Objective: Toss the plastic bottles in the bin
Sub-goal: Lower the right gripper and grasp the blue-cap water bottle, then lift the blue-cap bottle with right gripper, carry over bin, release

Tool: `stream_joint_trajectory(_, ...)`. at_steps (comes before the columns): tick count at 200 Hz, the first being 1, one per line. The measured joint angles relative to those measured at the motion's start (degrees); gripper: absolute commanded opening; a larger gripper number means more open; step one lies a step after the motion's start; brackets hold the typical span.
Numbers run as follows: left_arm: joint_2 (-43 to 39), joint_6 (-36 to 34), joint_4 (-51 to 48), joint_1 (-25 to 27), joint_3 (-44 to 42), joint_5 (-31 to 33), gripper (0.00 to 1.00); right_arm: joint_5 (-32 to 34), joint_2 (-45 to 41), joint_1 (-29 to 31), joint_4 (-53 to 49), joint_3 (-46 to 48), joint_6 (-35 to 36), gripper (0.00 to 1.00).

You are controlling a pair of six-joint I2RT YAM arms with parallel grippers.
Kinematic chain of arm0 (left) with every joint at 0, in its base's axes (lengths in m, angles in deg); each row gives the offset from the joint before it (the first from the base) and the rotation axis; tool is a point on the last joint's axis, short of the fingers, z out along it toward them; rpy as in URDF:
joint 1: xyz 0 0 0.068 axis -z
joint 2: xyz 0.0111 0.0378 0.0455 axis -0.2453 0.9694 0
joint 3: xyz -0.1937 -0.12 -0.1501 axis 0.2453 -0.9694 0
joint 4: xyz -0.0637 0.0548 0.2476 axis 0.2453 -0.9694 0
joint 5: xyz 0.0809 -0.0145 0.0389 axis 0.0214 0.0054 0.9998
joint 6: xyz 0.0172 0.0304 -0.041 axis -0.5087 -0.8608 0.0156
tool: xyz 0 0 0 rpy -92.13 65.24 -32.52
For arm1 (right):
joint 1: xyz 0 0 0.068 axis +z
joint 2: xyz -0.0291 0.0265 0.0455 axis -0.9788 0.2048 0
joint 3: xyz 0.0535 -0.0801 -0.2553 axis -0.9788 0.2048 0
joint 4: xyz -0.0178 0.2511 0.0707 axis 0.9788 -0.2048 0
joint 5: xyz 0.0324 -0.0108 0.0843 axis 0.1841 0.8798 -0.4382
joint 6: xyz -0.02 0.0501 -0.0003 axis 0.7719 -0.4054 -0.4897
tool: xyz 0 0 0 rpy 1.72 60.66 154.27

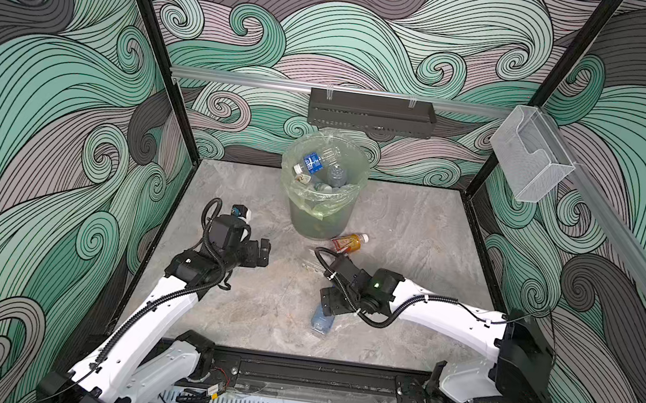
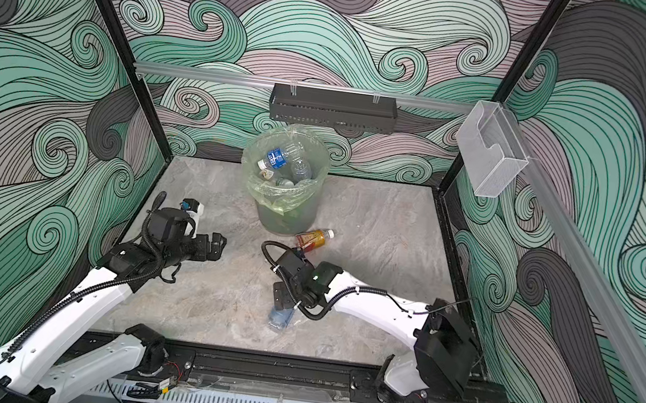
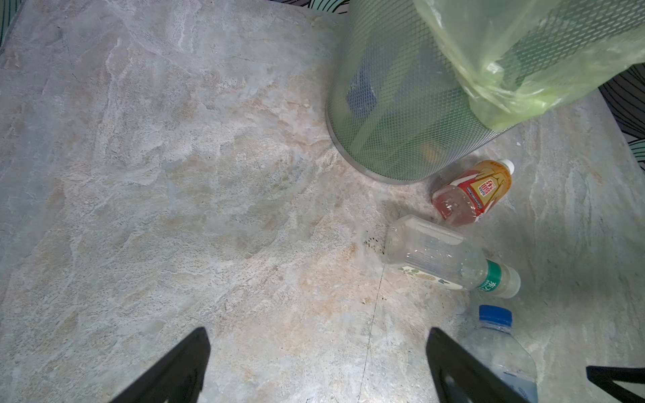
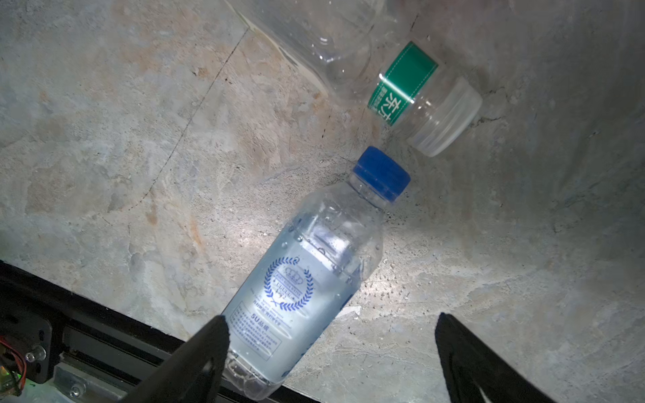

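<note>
Two plastic bottles show plainly on the surface (image 1: 414, 230) in both top views: the amber bottle (image 1: 349, 242) just beside the bin (image 1: 321, 221), which holds several more, and the blue-capped bottle (image 1: 322, 323) under the right end effector (image 1: 327, 304). Left wrist view: the left end effector (image 3: 314, 366) gapes empty, with the bottles off to one side. Right wrist view: the jaws are spread wide and grip nothing, and the blue-capped bottle's base lies by one finger (image 4: 209, 349).

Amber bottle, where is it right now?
The amber bottle lies on the table beside the bin, at its near right in both top views.
</note>
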Motion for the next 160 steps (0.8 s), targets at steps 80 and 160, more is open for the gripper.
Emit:
stream_joint_trajectory(80, -0.83, -0.11, -0.02, 0.00, -0.26, 0.02, 0.99, -1.84, 6.71, 2.73, 4.57, 1.25, -5.38, 0.85)
stream_joint_trajectory(160, -1.31, -0.33, -0.04, 0.00, -0.26, 0.24, 0.99, -2.89, 7.80, 2.73, 6.16, 4.87, -4.96, 0.71)
